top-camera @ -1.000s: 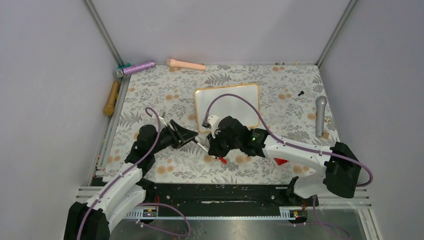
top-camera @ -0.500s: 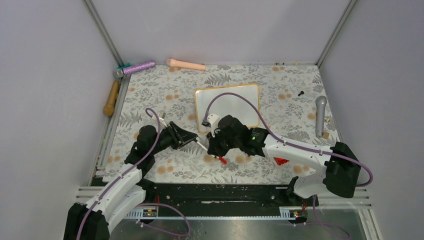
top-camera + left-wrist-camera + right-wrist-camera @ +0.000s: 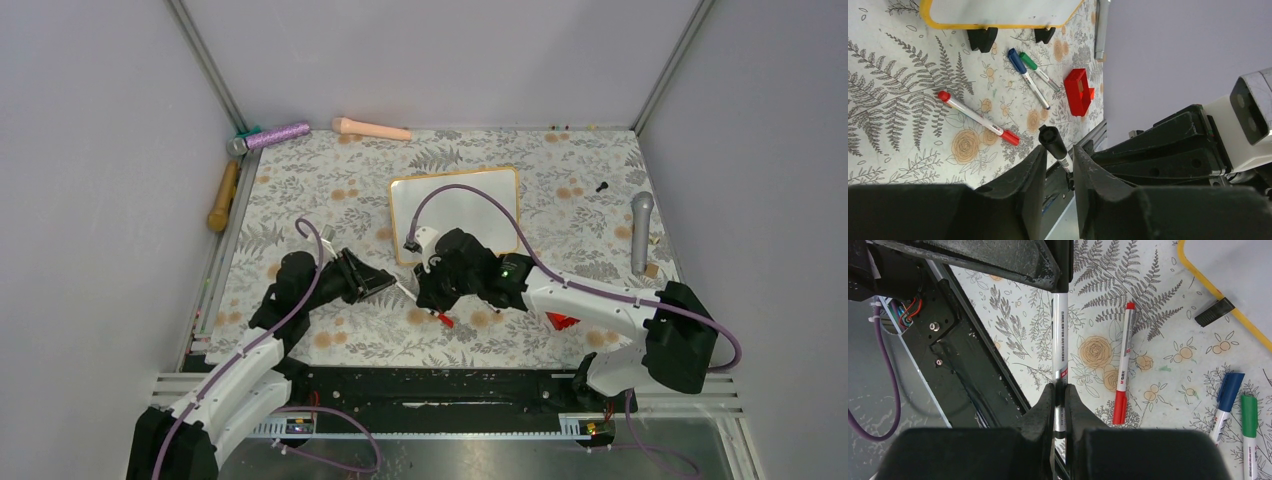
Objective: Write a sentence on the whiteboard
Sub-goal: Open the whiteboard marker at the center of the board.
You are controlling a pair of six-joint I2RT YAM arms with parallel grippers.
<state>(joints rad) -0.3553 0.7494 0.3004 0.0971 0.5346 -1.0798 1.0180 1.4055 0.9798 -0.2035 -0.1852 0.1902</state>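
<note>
Top external: whiteboard (image 3: 460,215) long axis left-right

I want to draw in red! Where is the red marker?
In the right wrist view, the red marker lies flat on the flowery cloth, between the black marker held in the right claw and the blue marker.

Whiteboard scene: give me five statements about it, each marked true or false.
1. No writing shows on the whiteboard. True.
2. The right gripper holds the red marker. False: it is shut on a black-capped marker; the red marker lies on the table.
3. The blue marker and green marker lie side by side. True.
4. The silver microphone lies at the table's left edge. False: it lies by the right edge.
5. The left gripper straddles the black cap. True.
</note>
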